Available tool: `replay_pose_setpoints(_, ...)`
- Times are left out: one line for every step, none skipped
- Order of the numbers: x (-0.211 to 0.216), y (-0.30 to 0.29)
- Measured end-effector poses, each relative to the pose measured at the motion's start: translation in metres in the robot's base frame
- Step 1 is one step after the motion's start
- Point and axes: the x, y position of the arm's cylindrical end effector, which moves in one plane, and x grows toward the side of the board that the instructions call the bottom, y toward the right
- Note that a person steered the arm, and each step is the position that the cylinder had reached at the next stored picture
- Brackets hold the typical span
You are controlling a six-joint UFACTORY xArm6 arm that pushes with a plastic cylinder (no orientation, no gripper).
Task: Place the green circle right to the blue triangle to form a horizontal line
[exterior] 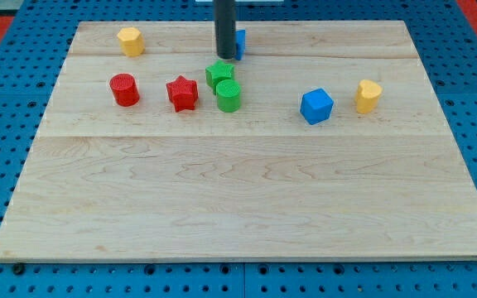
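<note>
Rod for an end effector, no jaws to open or close, so nothing is gripped: my tip point(225, 57) sits near the view's top, down on the bench point(238, 199), just above the green pair and right in front of a blue block.

Sweeping from the view's left now. Up in the top left corner sits a yellow block point(130, 40), shape hard to call. Below it a red cylinder point(124, 89), and just beside that a red star point(182, 93). Next comes a green block point(219, 74), angular in outline, touching or nearly touching the green circle point(228, 96) just below it. That circle is the one that matters. Behind the rod, only a sliver of the blue triangle point(240, 42) shows at the rod's right edge; its shape cannot be confirmed from here. Further right, well apart, a blue cube point(316, 106), then a yellow heart-like block point(368, 96).

My read: this is the approach step, the circle not yet pushed. It lies below the triangle and slightly left of it, so it needs to travel right and up. The next move calls for getting my tip round to the circle's lower left without nudging the green neighbour, then pushing it clear to the triangle's right, level with it.
</note>
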Motion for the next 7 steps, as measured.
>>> replay_pose_setpoints(-0.001,0.016)
replay_pose_setpoints(0.014,0.013)
replay_pose_setpoints(0.014,0.01)
replay_pose_setpoints(0.014,0.004)
replay_pose_setpoints(0.014,-0.054)
replay_pose_setpoints(0.02,-0.101)
replay_pose_setpoints(0.068,-0.099)
